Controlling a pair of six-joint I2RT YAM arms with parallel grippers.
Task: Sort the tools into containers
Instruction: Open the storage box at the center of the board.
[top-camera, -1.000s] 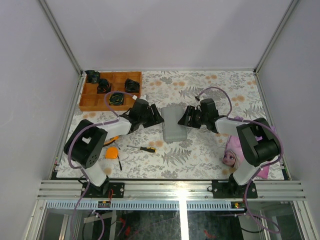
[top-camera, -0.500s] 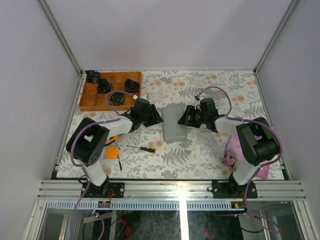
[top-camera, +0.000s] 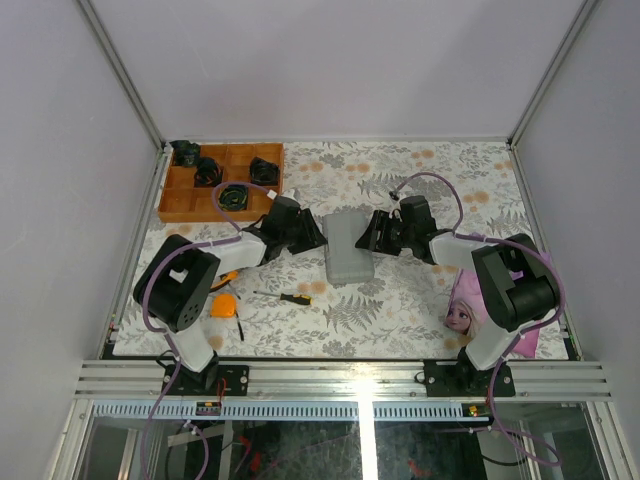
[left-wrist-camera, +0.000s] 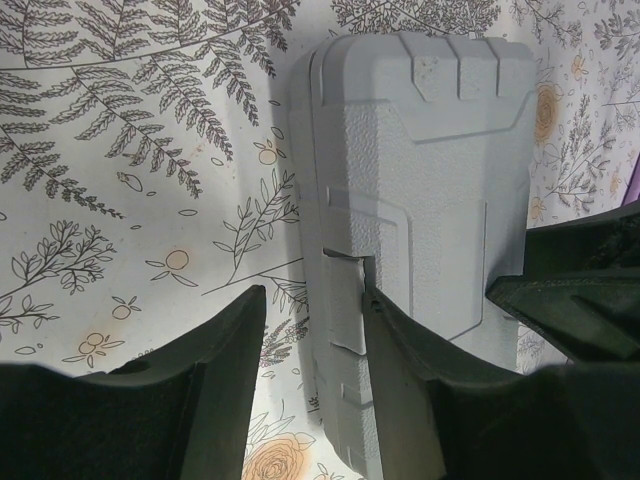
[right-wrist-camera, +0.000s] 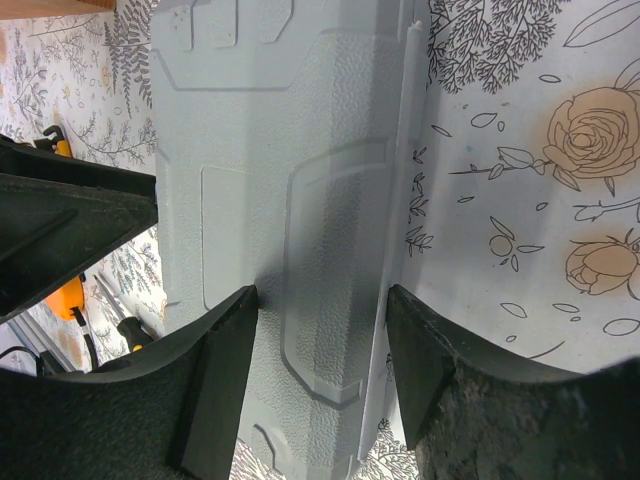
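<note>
- Where the table (top-camera: 400, 300) runs nearest the arm bases, we find the tools lying loose: the round orange tape measure (top-camera: 223, 304), the thin black key (top-camera: 240, 328) just beside it, and the slim screwdriver (top-camera: 288, 297) a little further in.
- The pliers (top-camera: 229, 277) show only an orange handle, the rest hidden under the left arm.
- A pink bag with a printed face lies near the right arm's base, well apart from the tools.
- Mid-table we note the grey case (top-camera: 348, 250), lid down and flat on the cloth, lying lengthwise between the two grippers.
- Left gripper (left-wrist-camera: 312, 300): jaws apart, one finger on the cloth beside the case, the other on the lid by a small tab on its long edge. It grips nothing.
- Right gripper (right-wrist-camera: 320, 300): jaws apart, straddling the opposite long edge, one tip on the lid. We see no hold on it.
- Furthest back, an orange compartment tray (top-camera: 182, 203) holds some small black items.
- Our judgement: no tool is sorted. The case must be opened first, then all four tools placed.
</note>
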